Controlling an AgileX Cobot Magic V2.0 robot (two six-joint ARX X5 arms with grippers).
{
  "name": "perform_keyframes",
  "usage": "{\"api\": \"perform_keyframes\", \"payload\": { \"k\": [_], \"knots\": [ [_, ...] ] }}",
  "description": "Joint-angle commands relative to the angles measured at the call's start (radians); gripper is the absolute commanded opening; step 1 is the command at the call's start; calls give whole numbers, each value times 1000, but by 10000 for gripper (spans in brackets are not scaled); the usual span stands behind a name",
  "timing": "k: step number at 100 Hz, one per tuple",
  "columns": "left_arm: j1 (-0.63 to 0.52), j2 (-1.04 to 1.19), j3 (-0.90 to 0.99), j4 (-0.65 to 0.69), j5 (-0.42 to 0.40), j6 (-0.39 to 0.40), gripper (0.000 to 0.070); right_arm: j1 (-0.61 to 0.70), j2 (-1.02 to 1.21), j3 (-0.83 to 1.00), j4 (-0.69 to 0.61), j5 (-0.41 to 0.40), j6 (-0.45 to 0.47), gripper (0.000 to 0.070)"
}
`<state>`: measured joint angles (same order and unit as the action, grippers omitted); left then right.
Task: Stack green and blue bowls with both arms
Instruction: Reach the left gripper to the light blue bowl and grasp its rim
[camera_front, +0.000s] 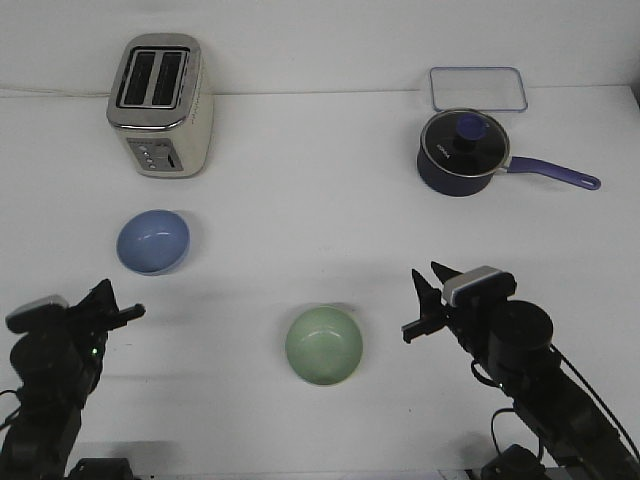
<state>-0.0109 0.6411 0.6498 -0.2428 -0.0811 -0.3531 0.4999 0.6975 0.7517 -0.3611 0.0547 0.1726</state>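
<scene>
- Blue bowl sits just in front of the toaster; green bowl lies well apart from it, nearer the right gripper.
- Nothing is stacked yet: this looks like the approach step.
- Right gripper's jaws are parted and empty; left gripper holds nothing, spread unclear.
- Next, each arm must reach its nearest bowl's rim.

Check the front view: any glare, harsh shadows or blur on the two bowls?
Front view: lighting is even and diffuse; the blue bowl and green bowl cast only faint, soft shadows on the white table. Small highlights inside each bowl, nothing blown out. Whole frame slightly soft, edges still readable.
</scene>
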Motion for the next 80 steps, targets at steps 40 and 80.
{"api": "perform_keyframes", "payload": {
  "k": [40, 80],
  "knots": [
    [79, 669, 448, -183, 3, 137, 573, 3, -172, -177, -27, -2, 77, 226],
    [119, 945, 474, -161, 4, 159, 572, 4, -173, -177, -32, -2, 74, 226]
  ]
}}
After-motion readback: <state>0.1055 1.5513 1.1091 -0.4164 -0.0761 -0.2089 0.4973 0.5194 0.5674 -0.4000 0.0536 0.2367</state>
